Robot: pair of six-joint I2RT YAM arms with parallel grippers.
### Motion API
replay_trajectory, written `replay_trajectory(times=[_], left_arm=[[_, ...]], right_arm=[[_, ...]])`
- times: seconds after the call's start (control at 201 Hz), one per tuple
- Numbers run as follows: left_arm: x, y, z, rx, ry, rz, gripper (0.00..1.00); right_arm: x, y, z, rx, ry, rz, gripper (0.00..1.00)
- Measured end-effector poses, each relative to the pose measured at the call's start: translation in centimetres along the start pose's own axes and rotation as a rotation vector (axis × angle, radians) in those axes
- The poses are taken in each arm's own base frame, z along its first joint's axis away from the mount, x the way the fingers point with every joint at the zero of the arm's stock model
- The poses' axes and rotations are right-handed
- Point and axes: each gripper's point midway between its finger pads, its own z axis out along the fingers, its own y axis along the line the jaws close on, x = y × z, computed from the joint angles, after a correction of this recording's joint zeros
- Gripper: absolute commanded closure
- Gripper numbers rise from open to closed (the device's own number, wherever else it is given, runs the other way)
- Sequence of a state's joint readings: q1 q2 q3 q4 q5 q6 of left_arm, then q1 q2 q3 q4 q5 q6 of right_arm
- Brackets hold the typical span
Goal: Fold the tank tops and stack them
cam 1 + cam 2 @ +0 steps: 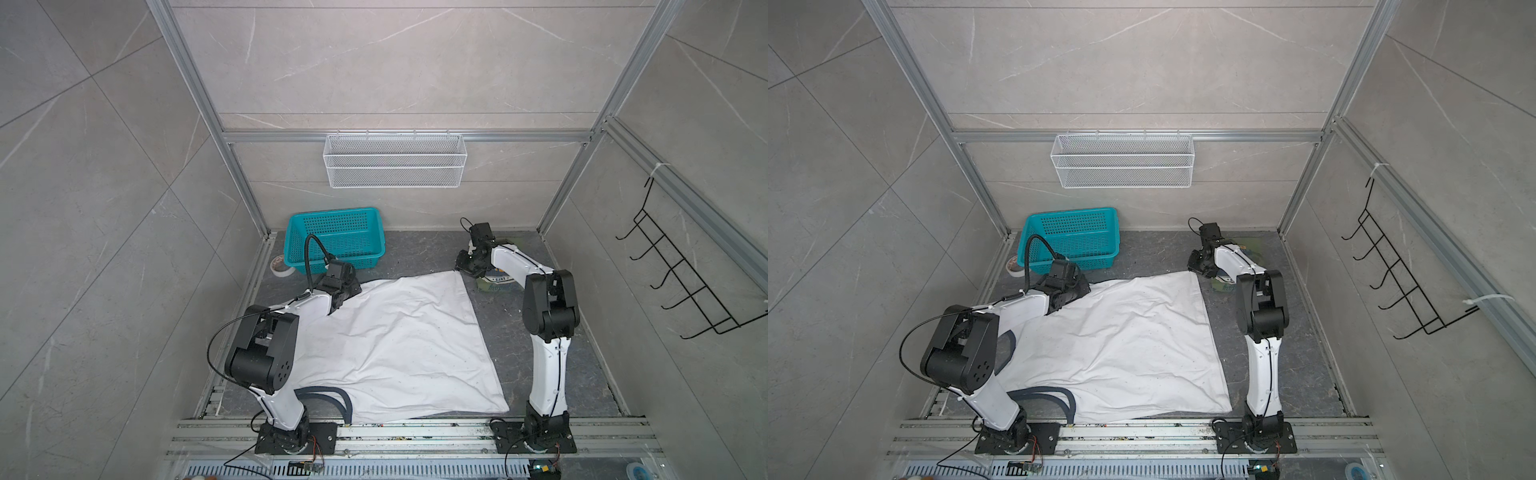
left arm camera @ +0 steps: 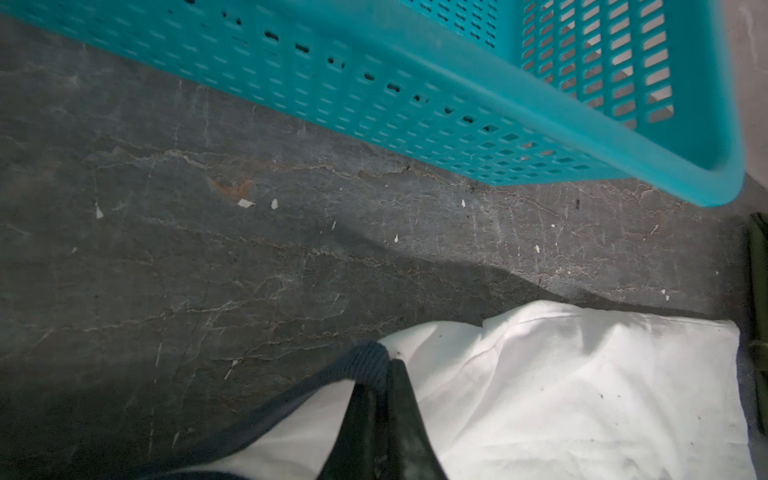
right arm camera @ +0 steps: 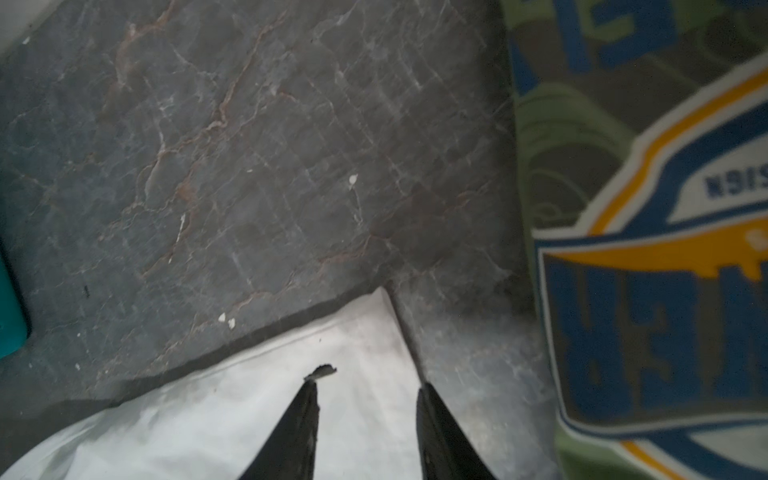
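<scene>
Fingers (image 2: pixel 405 415) of the left gripper (image 2: pixel 384 374) are closed, pinching the ribbed navy trim (image 2: pixel 365 361) of the white tank top (image 1: pixel 395 340) at its far left edge. The right gripper (image 3: pixel 368 386) stands with jaws apart, astride the far right corner of the same garment and not yet closed on it. The white tank top lies spread nearly flat on the table (image 1: pixel 419 257) between the two arms, with shallow wrinkles and navy-trimmed openings at the near edge. Expect light, limp cloth: it will sag and drag between grasp points and will not hold a shape unsupported. Grasp at trim, hem or corners, where the doubled material gives the pads more to bite; a pinch on the single layer mid-panel is likely to slip or bunch. Beyond the right corner, the olive green tank top (image 3: pixel 582 145) lies just beside it, graphic upward, apparently already folded. A teal basket (image 1: pixel 332 232) stands farthest back on the left.
</scene>
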State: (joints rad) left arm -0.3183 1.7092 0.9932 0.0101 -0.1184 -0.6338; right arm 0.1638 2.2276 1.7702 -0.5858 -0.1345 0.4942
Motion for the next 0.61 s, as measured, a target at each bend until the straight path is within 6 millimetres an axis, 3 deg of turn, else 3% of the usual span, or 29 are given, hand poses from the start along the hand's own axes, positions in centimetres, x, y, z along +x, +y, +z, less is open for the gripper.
replay_trajectory(times=[0.189,0.333,0.607], left_arm=[[-1.4,-1.0,-0.4,0.010,-0.016,0.019,1.00],[-2.6,-1.9,-0.4,0.022,-0.033,0.030,1.00],[-3.2,-2.0,1.3,0.011,-0.004,0.048,1.00]], right_arm=[[0.3,-0.1,1.8,0.008,0.046,-0.009,0.61],[0.5,-0.1,2.2,0.005,0.063,-0.022,0.84],[0.4,-1.1,2.0,0.062,0.054,-0.023,0.89]])
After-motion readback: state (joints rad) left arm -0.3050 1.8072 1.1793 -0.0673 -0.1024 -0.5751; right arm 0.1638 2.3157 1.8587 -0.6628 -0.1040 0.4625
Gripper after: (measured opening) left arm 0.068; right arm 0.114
